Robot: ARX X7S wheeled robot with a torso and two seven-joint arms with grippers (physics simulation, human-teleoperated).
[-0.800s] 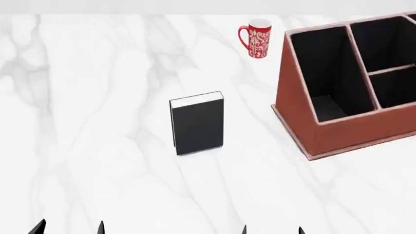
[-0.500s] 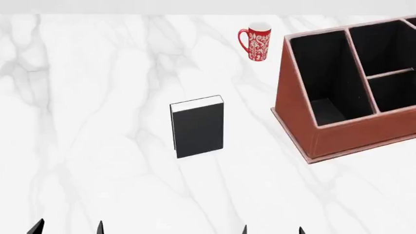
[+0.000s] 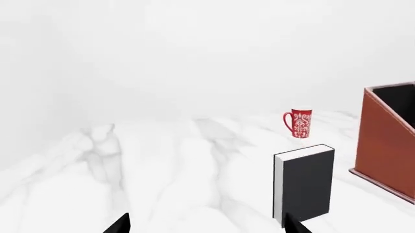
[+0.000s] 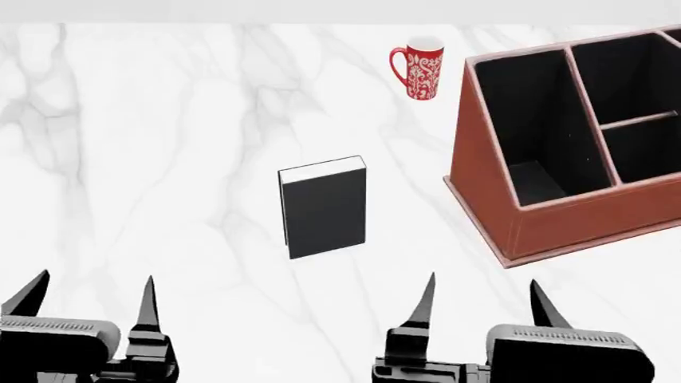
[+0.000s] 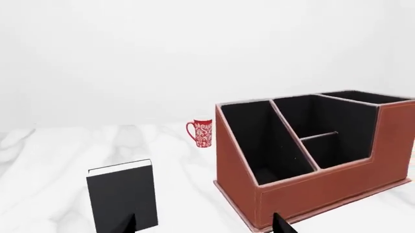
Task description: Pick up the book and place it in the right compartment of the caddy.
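Bench (image 4: 159,159): white marble with grey veins, plain white backdrop behind.
Left claw (image 4: 89,297): nearest, low at head view's left, fingers spread wide, nothing held, clear of everything.
Right claw (image 4: 481,294): nearest, low right of centre, fingers parted, empty.
Book (image 4: 324,207): black cover, white page edges, standing upright on the bench mid-scene, ahead of both claws, between them, touching neither.
Caddy (image 4: 490,191): reddish-brown, black inside, pale rims and dividers, right of the book and apart from it; visible compartments empty.
Mug (image 4: 419,68): red patterned, farthest back, near the caddy's far left corner.
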